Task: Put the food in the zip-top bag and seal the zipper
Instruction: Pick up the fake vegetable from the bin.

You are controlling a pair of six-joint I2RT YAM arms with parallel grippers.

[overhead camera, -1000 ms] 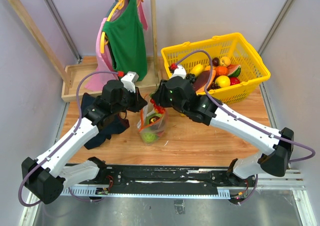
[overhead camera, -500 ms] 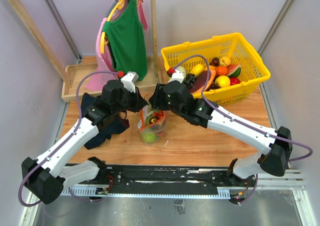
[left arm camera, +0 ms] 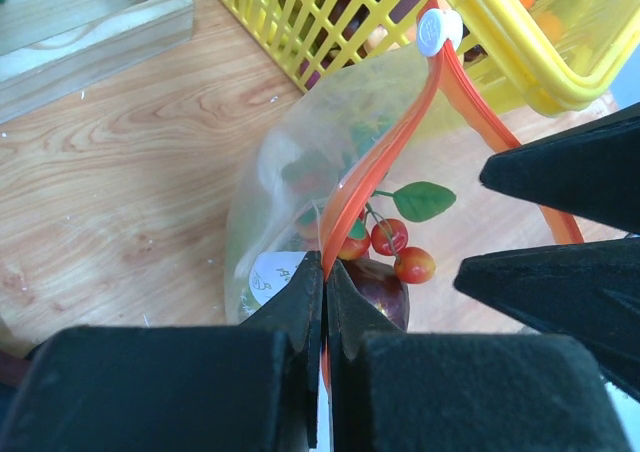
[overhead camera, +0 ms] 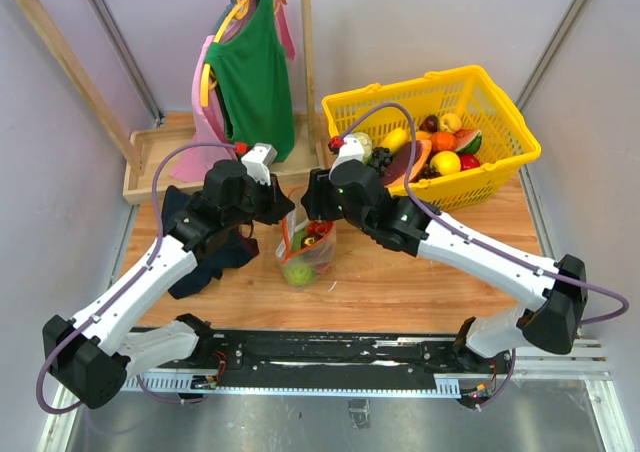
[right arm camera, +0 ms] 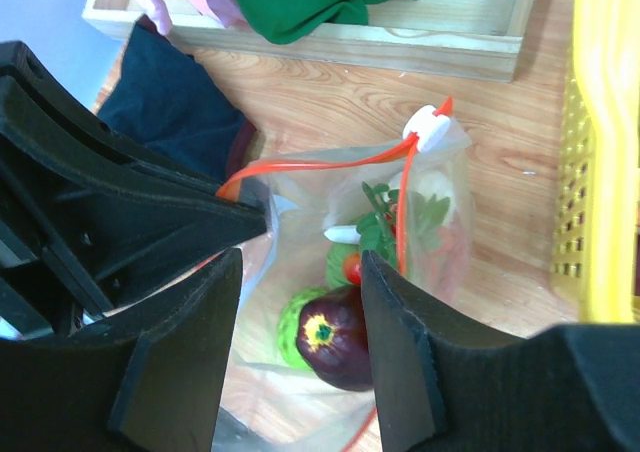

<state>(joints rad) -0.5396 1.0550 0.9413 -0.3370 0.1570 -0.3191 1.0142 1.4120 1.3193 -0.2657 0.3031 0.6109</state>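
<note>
Right now your left gripper (left arm camera: 323, 264) has its two jaws pressed together on the zipper (left arm camera: 385, 157), pinching one orange-red lip of the zip-top bag (overhead camera: 303, 257) at the end away from the single white slider (left arm camera: 438, 30). Your right gripper (right arm camera: 300, 262) hangs over the same mouth with its two fingers (right arm camera: 190, 352) spread apart and nothing between them. The one bag stands mouth-up on the wooden table (overhead camera: 400, 272), directly between the two grippers and just in front of the one yellow basket (overhead camera: 480, 184). The two zipper strips are bowed apart, so the mouth is open. Inside, your left wrist view lets you count three red cherries (left arm camera: 389, 237) on stems with one green leaf (left arm camera: 422, 200). Your right wrist view adds one dark purple piece (right arm camera: 335, 340) and one round green piece (right arm camera: 292, 334) lower down. A pale piece and some leafy green sit behind the plastic, too blurred to name. More toy food fills the basket, with yellow, orange and red pieces heaped too closely to count. Behind your left arm, two garments hang from the wooden rack, one green top (overhead camera: 255, 77) and one pink (overhead camera: 205, 122). One dark cloth (overhead camera: 205, 252) lies on the table under that arm.
</note>
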